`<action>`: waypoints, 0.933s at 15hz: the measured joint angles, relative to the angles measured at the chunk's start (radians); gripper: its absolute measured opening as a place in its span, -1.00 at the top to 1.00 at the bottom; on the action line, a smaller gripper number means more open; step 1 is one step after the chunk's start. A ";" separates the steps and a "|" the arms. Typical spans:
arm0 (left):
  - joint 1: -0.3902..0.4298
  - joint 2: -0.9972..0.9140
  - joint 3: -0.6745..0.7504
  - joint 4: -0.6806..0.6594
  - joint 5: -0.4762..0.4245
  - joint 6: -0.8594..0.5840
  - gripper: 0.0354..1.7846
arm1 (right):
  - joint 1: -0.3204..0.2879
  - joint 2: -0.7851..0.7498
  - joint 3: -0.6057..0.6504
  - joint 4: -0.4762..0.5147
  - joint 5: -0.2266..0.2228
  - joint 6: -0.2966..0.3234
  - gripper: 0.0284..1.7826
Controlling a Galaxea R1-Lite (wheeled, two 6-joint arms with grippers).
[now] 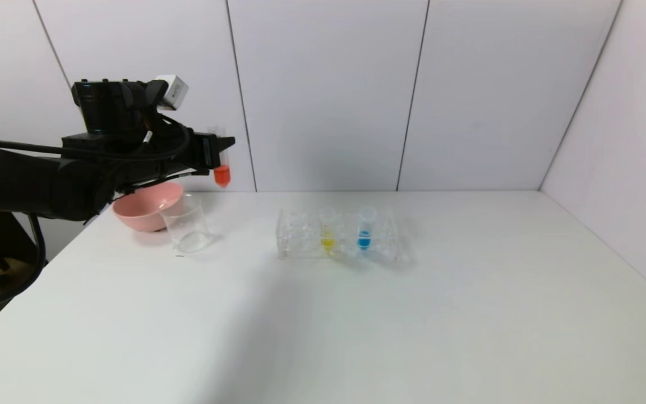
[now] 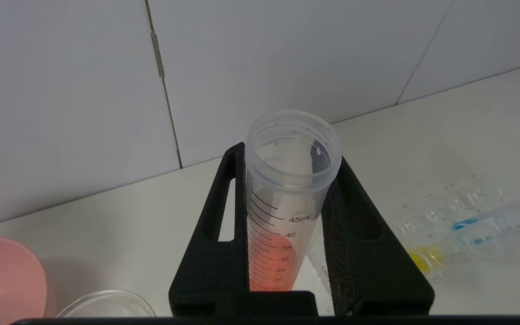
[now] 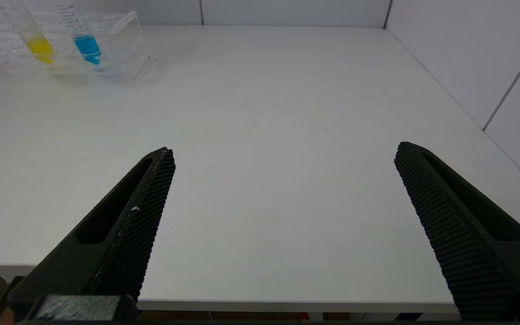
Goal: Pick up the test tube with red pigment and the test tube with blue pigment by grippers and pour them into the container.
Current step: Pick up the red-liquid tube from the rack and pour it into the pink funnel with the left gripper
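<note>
Surface: white table (image 1: 356, 314) backed by pale panelled walls; all positions below are referenced to the clear tube rack (image 1: 338, 235)
Red tube: test tube with red pigment (image 1: 221, 163) is raised clear of the table, upright, well to the left of the rack and above it; red-orange liquid fills its rounded end; open mouth uppermost
Left gripper: left gripper (image 2: 287, 216) is clamped on the red tube, one black finger on each side of the barrel just below the rim
Container: clear beaker (image 1: 187, 223) stands on the table left of the rack, below the raised tube; it looks empty
Blue tube: test tube with blue pigment (image 1: 365, 227) stands upright in the rack; a tube with yellow liquid (image 1: 327, 227) stands just beside it, on its left
Bowl: pink bowl (image 1: 146, 206) sits just beyond the beaker, farther left of the rack
Right gripper: right gripper (image 3: 282, 158) is low at the near table edge, well apart from the rack; fingers spread wide, nothing between them
</note>
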 joint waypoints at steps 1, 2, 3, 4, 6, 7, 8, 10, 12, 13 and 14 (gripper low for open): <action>0.000 -0.006 0.002 -0.001 0.001 -0.033 0.49 | 0.000 0.000 0.000 0.000 0.000 0.000 -0.99; 0.000 -0.013 0.003 -0.008 0.002 -0.068 0.49 | 0.000 0.000 0.000 0.000 0.000 0.000 -0.99; 0.002 -0.018 0.005 -0.019 0.004 -0.090 0.49 | 0.000 0.000 0.000 0.000 0.000 0.000 -0.99; 0.006 -0.024 0.008 -0.027 0.006 -0.095 0.49 | 0.000 0.000 0.000 0.000 0.000 0.000 -0.99; 0.012 -0.037 0.016 -0.030 0.008 -0.098 0.49 | 0.000 0.000 0.000 0.000 0.000 -0.001 -0.99; 0.016 -0.041 0.019 -0.030 0.009 -0.098 0.49 | 0.000 0.000 0.000 0.000 0.000 0.000 -0.99; 0.023 -0.046 0.024 -0.030 0.009 -0.097 0.49 | 0.000 0.000 0.000 0.000 0.000 0.000 -0.99; 0.048 -0.057 0.034 -0.030 0.006 -0.091 0.49 | 0.000 0.000 0.000 0.000 0.000 0.000 -0.99; 0.082 -0.069 0.047 -0.029 0.003 -0.091 0.49 | 0.000 0.000 0.000 0.000 0.000 0.000 -0.99; 0.102 -0.075 0.054 -0.029 -0.001 -0.089 0.49 | 0.000 0.000 0.000 0.000 0.000 0.000 -0.99; 0.127 -0.083 0.061 -0.029 -0.006 -0.089 0.49 | 0.000 0.000 0.000 0.000 0.000 0.000 -0.99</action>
